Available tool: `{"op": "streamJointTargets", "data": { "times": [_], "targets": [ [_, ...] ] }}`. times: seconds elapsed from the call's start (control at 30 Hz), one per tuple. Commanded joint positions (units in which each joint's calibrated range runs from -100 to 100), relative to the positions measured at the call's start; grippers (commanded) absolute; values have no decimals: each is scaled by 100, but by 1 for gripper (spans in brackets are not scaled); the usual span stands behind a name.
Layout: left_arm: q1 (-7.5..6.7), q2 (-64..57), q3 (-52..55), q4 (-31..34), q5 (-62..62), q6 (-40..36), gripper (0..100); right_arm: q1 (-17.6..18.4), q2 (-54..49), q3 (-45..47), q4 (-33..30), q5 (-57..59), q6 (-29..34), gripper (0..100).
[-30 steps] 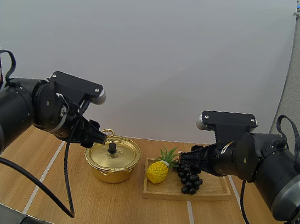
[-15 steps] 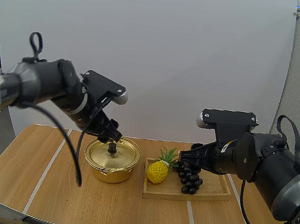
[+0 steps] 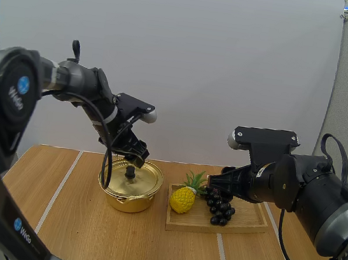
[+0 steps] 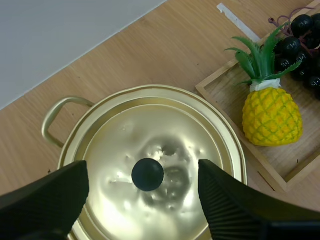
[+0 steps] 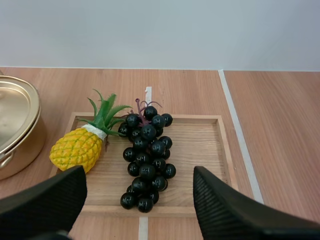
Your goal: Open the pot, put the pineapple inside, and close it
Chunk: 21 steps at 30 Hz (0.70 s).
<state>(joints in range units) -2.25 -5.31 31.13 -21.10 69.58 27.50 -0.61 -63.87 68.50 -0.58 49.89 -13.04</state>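
Left fingers [image 4: 50, 200]: spread wide and holding nothing. They hang just above the pot's lid, one finger on each side of the black knob. In the left wrist view the knob sits in the gap between the tips. Whether either tip touches the lid cannot be told.
Right fingers [image 5: 230, 210]: also wide apart and empty. They are poised over the near edge of the wooden tray, with the grapes showing in the gap between them.
Pot [image 3: 128, 191]: gold-coloured, standing on the counter just left of the tray. One loop handle [image 4: 52, 117] points away from the tray.
Lid [image 4: 165, 145]: seated on the pot, so the pot is closed. Its shiny top is dented around the knob [image 4: 147, 174].
Pineapple [image 3: 182, 199]: small and yellow, lying on its side at the end of the tray nearest the pot. Its green leaves reach toward the grapes. It lies between the pot and the grapes, outside the pot.
Grapes [image 5: 147, 150]: a dark bunch stretched along the middle of the tray, just beside the pineapple's leaves.
Wooden tray [image 5: 200, 145]: shallow and rectangular, flat on the counter, near the pot.
Counter [image 3: 83, 233]: wood-grained, crossed by pale tape lines.
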Motion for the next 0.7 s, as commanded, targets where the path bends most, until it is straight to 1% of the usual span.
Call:
{"op": "streamJointTargets", "data": {
  "times": [0.0, 0.27, 0.47, 0.67],
  "targets": [
    [-45, 249, -160, -85, 121, 55, 100, -23, -14, -64, -14, -106, -75, 100],
    [-45, 721, -282, 39, 120, 63, 100, -23, -14, -64, -14, -106, -75, 100],
    [-45, 851, -292, 79, 61, 63, 100, -23, -14, -64, -14, -106, -75, 100],
    [-45, 925, -292, 260, 61, -14, 100, -23, -14, -64, -4, -104, -75, 100]
  ]
}}
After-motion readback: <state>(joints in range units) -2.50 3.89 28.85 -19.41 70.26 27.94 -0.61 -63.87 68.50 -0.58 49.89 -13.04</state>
